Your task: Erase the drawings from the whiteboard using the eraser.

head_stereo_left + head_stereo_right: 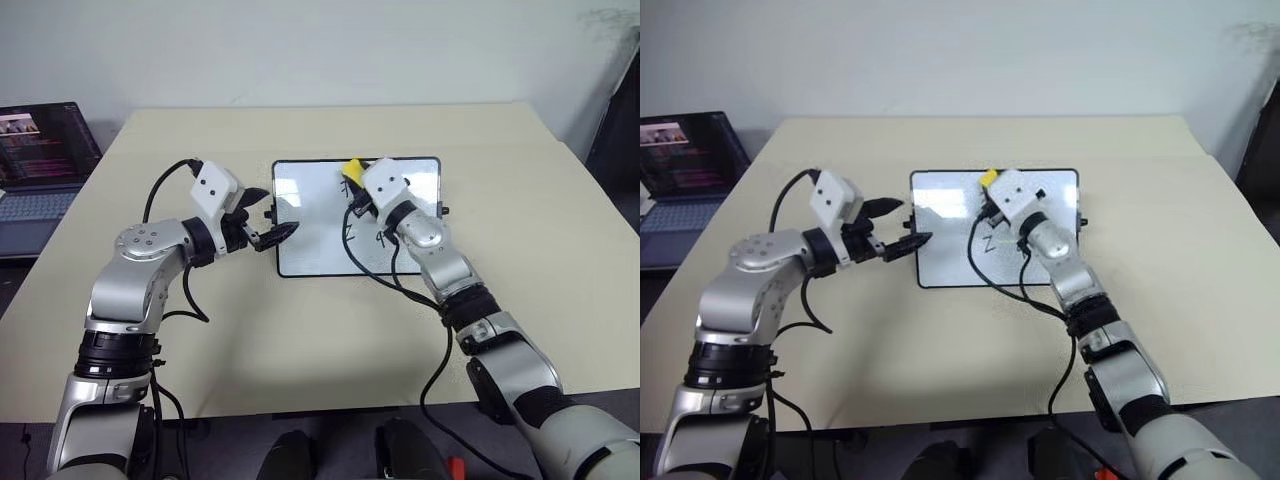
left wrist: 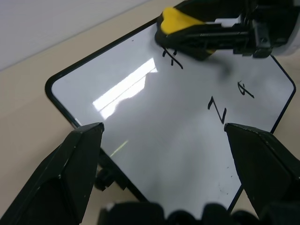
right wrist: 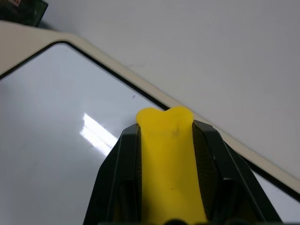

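The whiteboard [image 1: 312, 215] stands propped at a tilt in the middle of the beige table [image 1: 200, 330]. Three black drawings show on it in the left wrist view: a crossed mark [image 2: 172, 58], a Z [image 2: 217, 108] and a q [image 2: 245, 89]. My right gripper [image 1: 350, 176] is shut on the yellow eraser [image 3: 166, 154], whose tip sticks out past the fingers. It hovers over the board's far edge, right by the crossed mark. At the board's left short side, my left gripper [image 1: 280, 212] is open, its fingers spread wide with nothing between them. Whether it touches the frame I cannot tell.
An open dark laptop [image 1: 40, 160] sits off the table's left side. The table's near edge [image 1: 330, 408] runs just in front of me. Bare tabletop lies around the board, and a pale wall stands behind it.
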`<action>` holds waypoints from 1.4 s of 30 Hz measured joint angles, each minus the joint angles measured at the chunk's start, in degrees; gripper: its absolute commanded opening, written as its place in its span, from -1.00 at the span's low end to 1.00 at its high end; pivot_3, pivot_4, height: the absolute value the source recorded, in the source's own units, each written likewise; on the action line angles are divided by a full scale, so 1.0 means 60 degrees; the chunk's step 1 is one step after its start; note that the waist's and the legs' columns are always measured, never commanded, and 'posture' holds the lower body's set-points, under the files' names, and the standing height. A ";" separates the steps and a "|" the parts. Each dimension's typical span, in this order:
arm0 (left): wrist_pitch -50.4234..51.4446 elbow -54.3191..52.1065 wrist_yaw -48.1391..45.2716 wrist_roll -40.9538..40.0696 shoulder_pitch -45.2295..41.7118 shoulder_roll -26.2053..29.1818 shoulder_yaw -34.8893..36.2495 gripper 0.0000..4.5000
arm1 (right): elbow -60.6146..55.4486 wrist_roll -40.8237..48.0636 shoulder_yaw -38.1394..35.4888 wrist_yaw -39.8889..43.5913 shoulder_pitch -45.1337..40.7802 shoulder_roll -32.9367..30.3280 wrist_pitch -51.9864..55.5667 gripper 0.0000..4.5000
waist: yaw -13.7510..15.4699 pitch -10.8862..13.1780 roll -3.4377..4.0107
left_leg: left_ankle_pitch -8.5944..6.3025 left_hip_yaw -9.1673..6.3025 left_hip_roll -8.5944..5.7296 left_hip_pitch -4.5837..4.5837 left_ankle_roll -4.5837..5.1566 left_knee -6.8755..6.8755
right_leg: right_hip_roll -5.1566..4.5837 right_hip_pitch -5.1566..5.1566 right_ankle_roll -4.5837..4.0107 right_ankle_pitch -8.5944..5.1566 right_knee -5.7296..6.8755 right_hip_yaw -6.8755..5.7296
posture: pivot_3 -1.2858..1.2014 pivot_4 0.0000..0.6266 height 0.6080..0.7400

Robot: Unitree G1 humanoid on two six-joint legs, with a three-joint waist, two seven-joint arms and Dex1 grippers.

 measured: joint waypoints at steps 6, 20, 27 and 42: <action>-0.0001 -0.0093 0.0003 -0.0001 -0.0001 0.0000 -0.0001 1.00 | 0.0938 -0.0387 0.0103 0.0026 -0.0288 0.0272 -0.0668 -0.49 | -0.0096 -0.0002 -0.0002 | 0.0000 0.0020 0.0004 0.0032 0.0001 0.0006 | 0.0001 0.0003 0.0000 0.0000 0.0042 0.0016 | 0.03 -0.52 1.00; 0.0000 -0.0121 0.0075 -0.0001 0.0003 0.0000 -0.0001 1.00 | 0.1144 -0.1065 0.0405 -0.0070 -0.0218 0.0372 -0.0892 -0.49 | -0.0204 -0.0005 -0.0006 | 0.0004 0.0020 0.0005 0.0043 -0.0002 0.0019 | -0.0001 0.0014 -0.0003 0.0002 0.0058 0.0019 | 0.03 -0.52 1.00; 0.0000 -0.0121 0.0197 -0.0006 0.0064 0.0000 0.0000 1.00 | 0.1134 -0.1190 0.0234 -0.0795 -0.0350 -0.0106 -0.0769 -0.49 | 0.0010 -0.0009 -0.0013 | 0.0006 0.0015 0.0004 0.0043 -0.0003 0.0022 | -0.0005 0.0021 -0.0004 0.0004 0.0059 0.0014 | 0.03 -0.52 1.00; 0.0000 -0.0151 0.0203 -0.0014 0.0108 -0.0001 0.0001 1.00 | -0.0054 -0.1186 0.0345 -0.0060 0.0591 -0.0323 -0.0347 -0.49 | 0.0029 -0.0023 -0.0031 | 0.0005 0.0015 0.0004 0.0052 0.0002 0.0023 | -0.0004 0.0031 -0.0005 0.0004 0.0057 0.0012 | 0.03 -0.52 1.00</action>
